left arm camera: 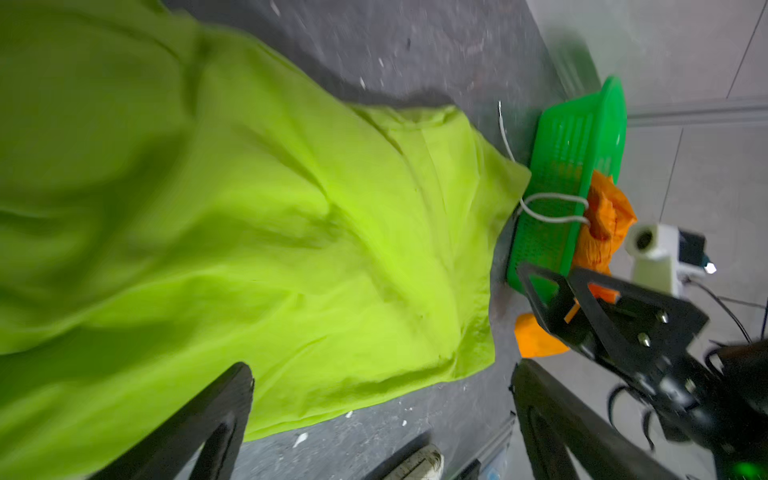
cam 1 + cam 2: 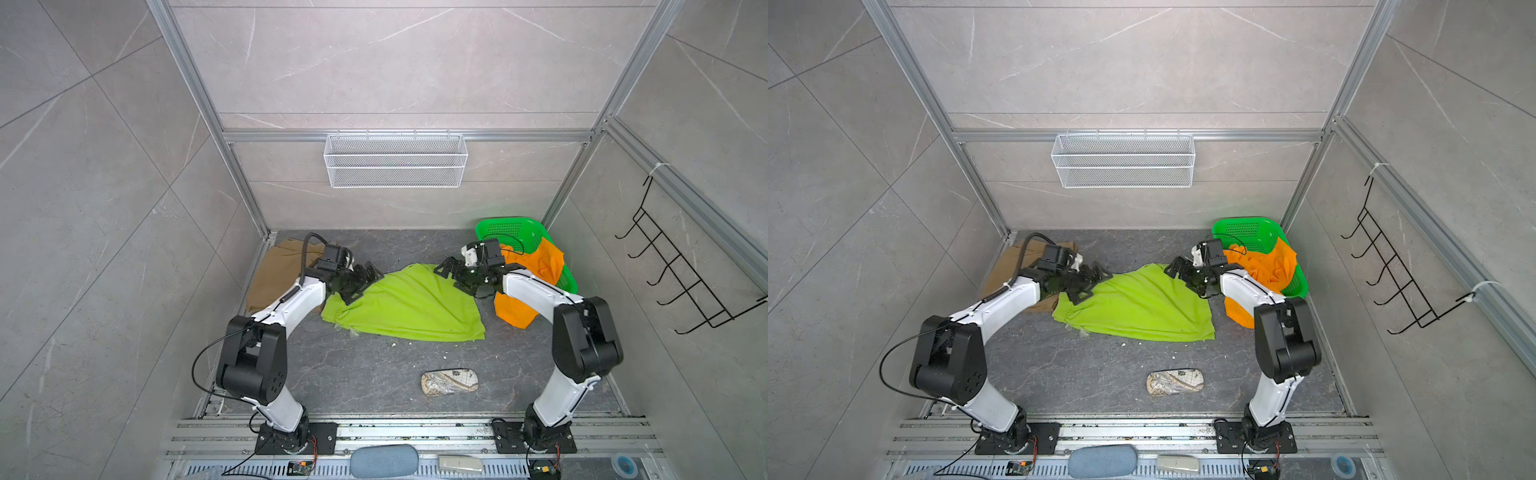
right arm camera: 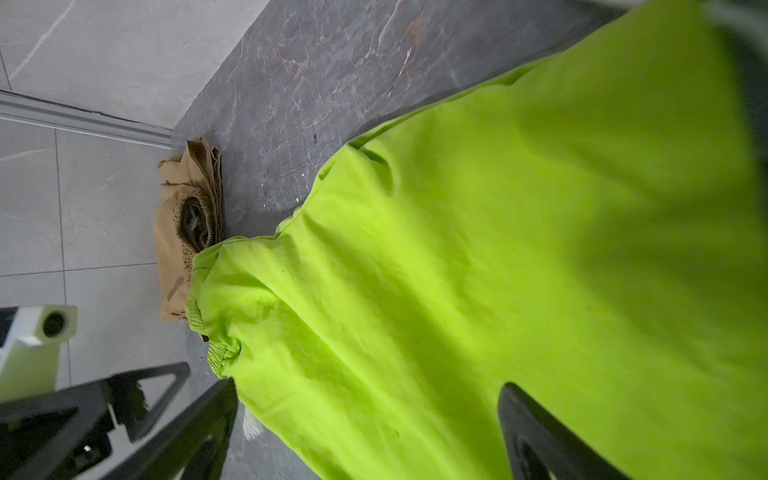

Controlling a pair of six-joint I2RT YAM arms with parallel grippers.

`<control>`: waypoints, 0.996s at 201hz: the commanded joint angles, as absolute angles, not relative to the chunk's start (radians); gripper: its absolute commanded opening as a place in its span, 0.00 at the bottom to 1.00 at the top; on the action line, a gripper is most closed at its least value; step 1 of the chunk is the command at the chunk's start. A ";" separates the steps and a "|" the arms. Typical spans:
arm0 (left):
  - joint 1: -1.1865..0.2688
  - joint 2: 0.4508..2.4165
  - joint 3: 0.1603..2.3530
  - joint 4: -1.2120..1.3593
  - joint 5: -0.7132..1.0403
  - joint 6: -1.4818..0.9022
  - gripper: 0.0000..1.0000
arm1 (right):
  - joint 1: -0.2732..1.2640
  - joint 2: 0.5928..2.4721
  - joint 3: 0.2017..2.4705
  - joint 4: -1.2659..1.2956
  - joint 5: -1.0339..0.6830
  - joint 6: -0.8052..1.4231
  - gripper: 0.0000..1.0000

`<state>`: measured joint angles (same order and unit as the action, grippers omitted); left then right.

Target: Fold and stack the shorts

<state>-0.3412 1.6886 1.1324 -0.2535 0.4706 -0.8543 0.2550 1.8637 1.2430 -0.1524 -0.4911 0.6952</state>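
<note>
Tan shorts [image 2: 270, 274] lie at the tabletop's far left corner. The left claw [image 2: 363, 284] hangs spread and empty over the waistband end of the lime green shorts [image 2: 407, 303], whose long axis runs left to right across mid-tabletop. The right claw [image 2: 451, 277], equally near, gapes empty above the leg end. Orange shorts [image 2: 515, 311] spill from a green basket [image 2: 511, 226] at the far right corner.

Left arm [image 2: 291, 307] reaches in low toward the lime green shorts [image 2: 407, 307], elbow bent. The left gripper [image 2: 363, 286] sits over the shorts' left edge, jaws spread wide with nothing between them. Right arm [image 2: 536, 291] mirrors it from the shorts' right side, wrist tipped down. The right gripper [image 2: 449, 278] hangs over their far right corner, jaws gaping too, gripping nothing.
</note>
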 commanded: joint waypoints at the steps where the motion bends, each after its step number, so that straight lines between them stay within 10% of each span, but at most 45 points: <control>1: -0.346 1.789 1.077 -0.131 0.531 -0.943 0.99 | 0.265 1.973 1.299 0.047 -0.595 0.785 0.99; 88: -0.316 1.752 0.891 -0.195 0.467 -0.871 0.99 | 0.165 2.219 1.459 -0.149 -0.436 0.587 0.99; 200: -0.321 1.552 0.978 -0.371 0.358 -0.747 0.99 | 0.142 2.067 1.606 -0.408 -0.328 0.436 0.99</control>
